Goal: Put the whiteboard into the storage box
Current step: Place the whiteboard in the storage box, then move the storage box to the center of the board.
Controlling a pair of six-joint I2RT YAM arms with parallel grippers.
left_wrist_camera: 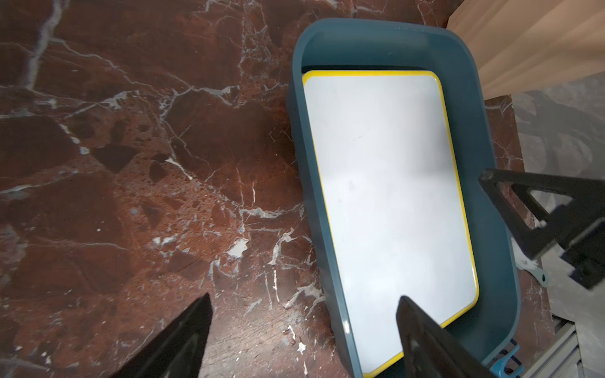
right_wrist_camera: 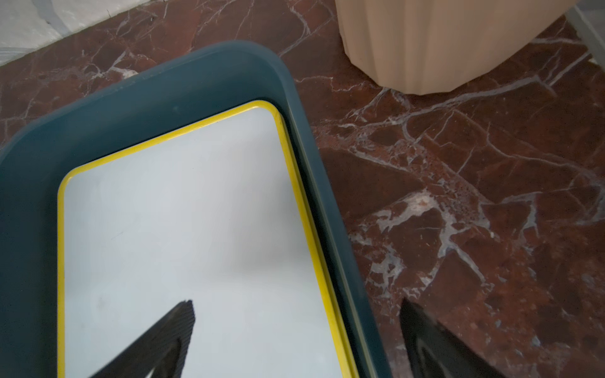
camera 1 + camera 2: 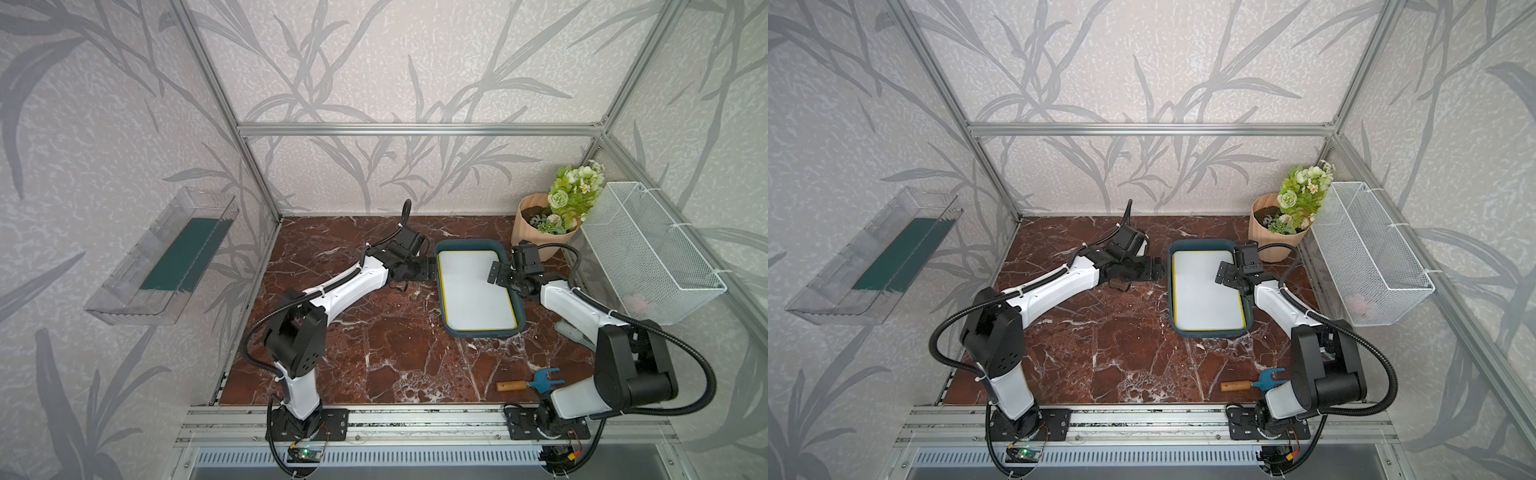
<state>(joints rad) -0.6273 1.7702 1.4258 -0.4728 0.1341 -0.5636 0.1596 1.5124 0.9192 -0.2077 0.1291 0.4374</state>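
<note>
**Step in hand.** Nearest the onlooker, a hand fork (image 3: pixel 530 383) with a wooden handle and blue tines lies on the red marble desk (image 3: pixel 374 353), untouched and no part of the task. Beyond it the whiteboard (image 3: pixel 473 291), white with a yellow edge, lies flat inside the storage box (image 3: pixel 482 332), its face bare. The left pincer (image 3: pixel 428 268) stands wide and holds nothing. In its wrist view one finger is over the desk and the other over the board, so it straddles the box's wall. The right pincer (image 3: pixel 496 273) is likewise wide and empty, straddling the opposite wall. The placing step appears to be finished. The next move probably calls only for both arms to lift straight up and draw back, without a finger catching the low rim and dragging the box.

**Containers, near to far.**
- The storage box, dark teal with rounded corners, holds the one whiteboard, which nearly fills its floor.
- The white wire-mesh basket (image 3: pixel 648 249), on the right-hand wall, holds something pale pink, too faint to name.
- The clear plastic bin (image 3: pixel 137 291), on the left-hand wall, holds a flat dark green object (image 3: pixel 187 253).
- The ribbed peach flowerpot (image 3: pixel 536 232), in the far corner just behind the box, holds dark soil and green-white flowers (image 3: pixel 575 191).
</note>
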